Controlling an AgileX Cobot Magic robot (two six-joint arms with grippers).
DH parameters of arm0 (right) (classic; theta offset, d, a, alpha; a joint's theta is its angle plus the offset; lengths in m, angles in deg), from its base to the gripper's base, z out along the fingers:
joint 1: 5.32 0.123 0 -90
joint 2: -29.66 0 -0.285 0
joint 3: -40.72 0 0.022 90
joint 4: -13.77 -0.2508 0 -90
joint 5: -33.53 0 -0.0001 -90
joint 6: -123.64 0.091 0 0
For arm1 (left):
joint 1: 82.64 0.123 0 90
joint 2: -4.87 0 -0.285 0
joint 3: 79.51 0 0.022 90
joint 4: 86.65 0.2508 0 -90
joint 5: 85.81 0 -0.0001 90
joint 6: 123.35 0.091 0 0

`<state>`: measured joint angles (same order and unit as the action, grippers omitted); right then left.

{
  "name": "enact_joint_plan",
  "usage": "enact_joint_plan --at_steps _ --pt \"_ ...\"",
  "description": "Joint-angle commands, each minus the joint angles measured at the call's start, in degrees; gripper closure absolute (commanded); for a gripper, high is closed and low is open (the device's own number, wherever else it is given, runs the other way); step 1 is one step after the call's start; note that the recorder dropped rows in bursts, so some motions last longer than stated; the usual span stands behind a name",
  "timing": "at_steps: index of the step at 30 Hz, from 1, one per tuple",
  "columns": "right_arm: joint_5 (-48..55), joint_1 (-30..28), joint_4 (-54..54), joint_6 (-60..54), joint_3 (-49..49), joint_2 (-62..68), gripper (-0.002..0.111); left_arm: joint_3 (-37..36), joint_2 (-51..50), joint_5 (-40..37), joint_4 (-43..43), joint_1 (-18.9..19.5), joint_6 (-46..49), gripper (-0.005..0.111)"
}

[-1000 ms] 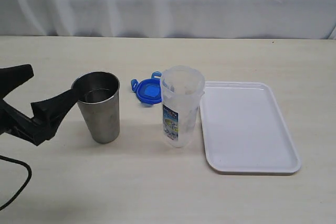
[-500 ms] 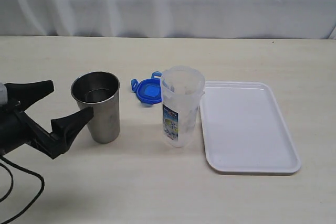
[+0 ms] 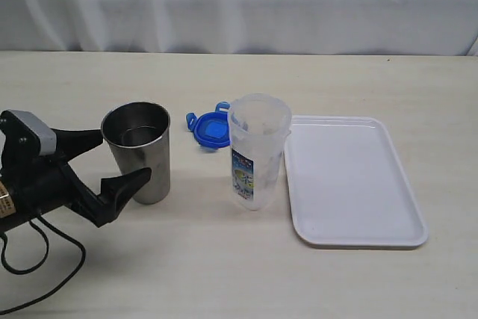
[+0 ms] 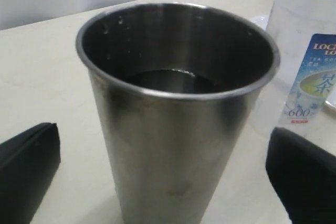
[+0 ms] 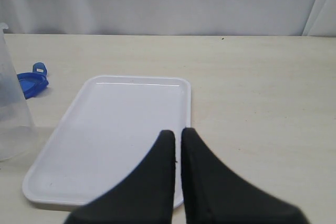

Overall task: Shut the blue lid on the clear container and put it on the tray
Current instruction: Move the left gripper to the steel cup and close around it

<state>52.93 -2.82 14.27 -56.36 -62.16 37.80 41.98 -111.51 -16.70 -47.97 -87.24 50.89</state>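
- Your left gripper (image 3: 127, 155) sits spread wide around the steel cup (image 3: 148, 184), apparently not gripping it.
- Your right gripper (image 5: 177, 132) is pinched nearly together, empty, facing the tray (image 5: 105, 129).

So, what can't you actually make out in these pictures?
- blue lid: in the exterior view, part is hidden behind the clear container.
- steel cup: in the left wrist view, the base is cut off by the bottom edge. The inside is dark, so its contents are unclear.
- label: the print is too small in the exterior view.
- right gripper: outside the exterior view.
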Motion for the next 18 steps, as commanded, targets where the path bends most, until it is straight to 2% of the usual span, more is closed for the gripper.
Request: enact_joint_plan --at_steps 1,4,8,18 --pt "-0.01 -0.33 -0.10 -0.42 0.10 -0.36 0.104 1.57 -0.19 0.85 1.88 -0.13 -0.04 0.002" --pt "-0.01 -0.33 -0.10 -0.42 0.10 -0.36 0.104 3.54 -0.99 0.85 5.05 -0.13 -0.64 0.002" --pt "-0.01 -0.33 -0.10 -0.42 0.10 -0.36 0.104 6.21 -4.57 0.85 5.20 -0.13 -0.65 0.002" --pt "-0.01 -0.33 -0.10 -0.42 0.10 -0.36 0.104 9.55 -6.16 0.85 5.44 -0.13 -0.65 0.002"
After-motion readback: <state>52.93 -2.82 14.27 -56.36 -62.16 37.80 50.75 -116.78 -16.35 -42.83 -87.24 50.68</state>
